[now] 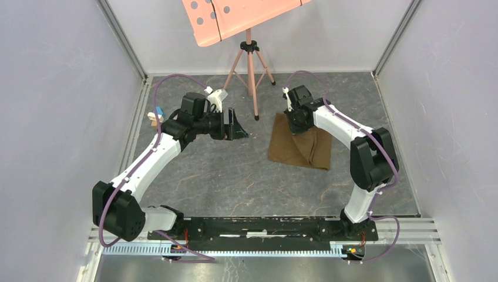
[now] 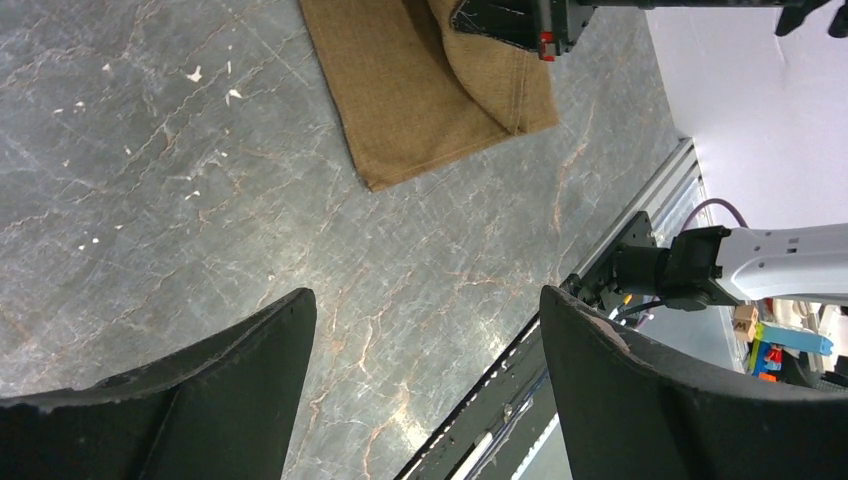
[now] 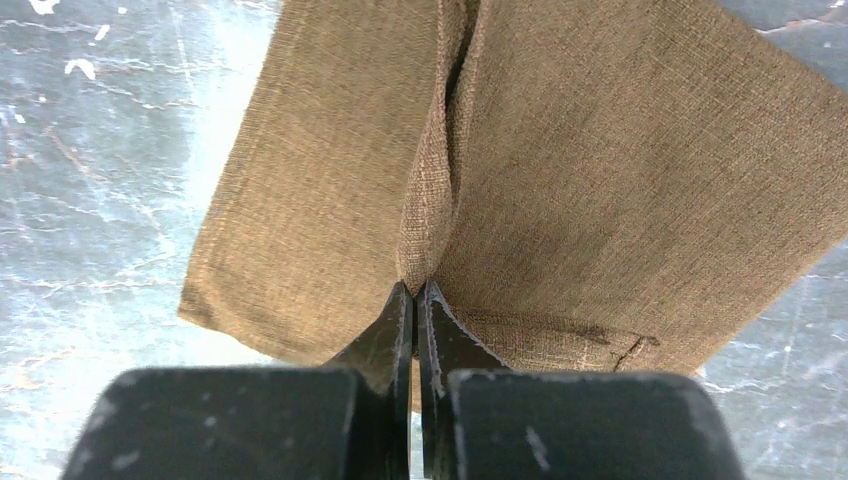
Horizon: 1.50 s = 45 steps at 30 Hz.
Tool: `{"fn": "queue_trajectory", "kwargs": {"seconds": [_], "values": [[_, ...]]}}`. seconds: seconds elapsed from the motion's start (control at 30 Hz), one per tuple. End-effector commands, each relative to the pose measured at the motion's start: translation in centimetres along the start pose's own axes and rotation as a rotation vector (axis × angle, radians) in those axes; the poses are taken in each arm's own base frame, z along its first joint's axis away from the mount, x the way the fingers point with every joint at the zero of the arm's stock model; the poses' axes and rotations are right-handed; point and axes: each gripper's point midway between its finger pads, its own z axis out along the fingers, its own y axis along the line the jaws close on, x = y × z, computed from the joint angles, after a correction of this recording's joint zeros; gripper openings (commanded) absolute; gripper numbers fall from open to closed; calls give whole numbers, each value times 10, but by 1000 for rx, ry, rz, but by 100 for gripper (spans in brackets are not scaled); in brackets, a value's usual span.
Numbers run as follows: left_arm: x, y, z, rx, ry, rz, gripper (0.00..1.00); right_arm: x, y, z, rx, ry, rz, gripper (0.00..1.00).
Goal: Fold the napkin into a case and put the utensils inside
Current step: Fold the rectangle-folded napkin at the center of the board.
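1. The napkin (image 1: 302, 147) lies right of centre on the counter (image 1: 235, 182), mostly flat; no case is formed yet.
2. The right pincer (image 3: 415, 292) pinches a raised ridge near its middle, so folding looks barely begun.
3. The left pincer (image 2: 425, 300) hangs spread and empty, to the left.
4. The utensils are not visible, and placing them remains.

Overhead looks down; wrist views (right closest) share the napkin (image 1: 292, 150).

Your left arm (image 1: 154, 157) stretches forward and inward. The left hand (image 1: 239, 124) is turned sideways toward the other arm, its fingers (image 2: 250, 370) spread wide apart. Your right arm (image 1: 343, 124) folds at the elbow. The right hand (image 3: 415, 292) points down, its fingertips pinched together on a raised fold of the napkin (image 3: 600, 170).
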Motion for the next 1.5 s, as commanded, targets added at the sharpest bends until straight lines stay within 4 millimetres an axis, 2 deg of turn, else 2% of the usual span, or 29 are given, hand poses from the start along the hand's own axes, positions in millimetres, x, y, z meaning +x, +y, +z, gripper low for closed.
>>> {"fn": "queue_trajectory", "kwargs": {"seconds": [0.0,0.13,0.33,0.77,0.87,0.9,1.0,1.07,1.13,1.2,1.27,1.3,1.4,1.47], "values": [[-4,5,-4,-11,-24,59,89,-22,24,-8,-79,-68,24,0],[-4,6,-8,-19,-45,78,89,-26,34,-3,-88,-59,22,0],[-2,5,-9,-17,-40,81,89,-25,36,5,-87,-36,24,0],[1,4,-8,-5,-33,75,89,-22,24,18,-14,-9,22,0],[1,3,-8,2,-33,73,89,-21,28,20,-38,-6,18,0],[1,3,-8,5,-32,74,89,-21,35,20,-73,-8,10,3],[2,5,-6,0,-31,71,89,-26,60,16,-234,-46,12,28],[4,6,-5,4,-27,62,89,-37,71,4,-326,-111,26,48],[5,6,-4,4,-26,59,89,-51,76,-20,-414,-204,35,66],[5,7,-4,2,-28,62,89,-60,68,-42,-432,-286,47,78],[5,8,-3,-6,-27,59,89,-56,53,-54,-432,-318,52,85],[4,8,-4,-6,-28,61,89,-51,41,-57,-423,-318,63,87],[4,8,-5,-9,-36,68,89,-18,4,-47,-404,-291,130,90],[5,10,-6,-21,-39,67,89,-2,-10,-44,-452,-306,200,90]]}}
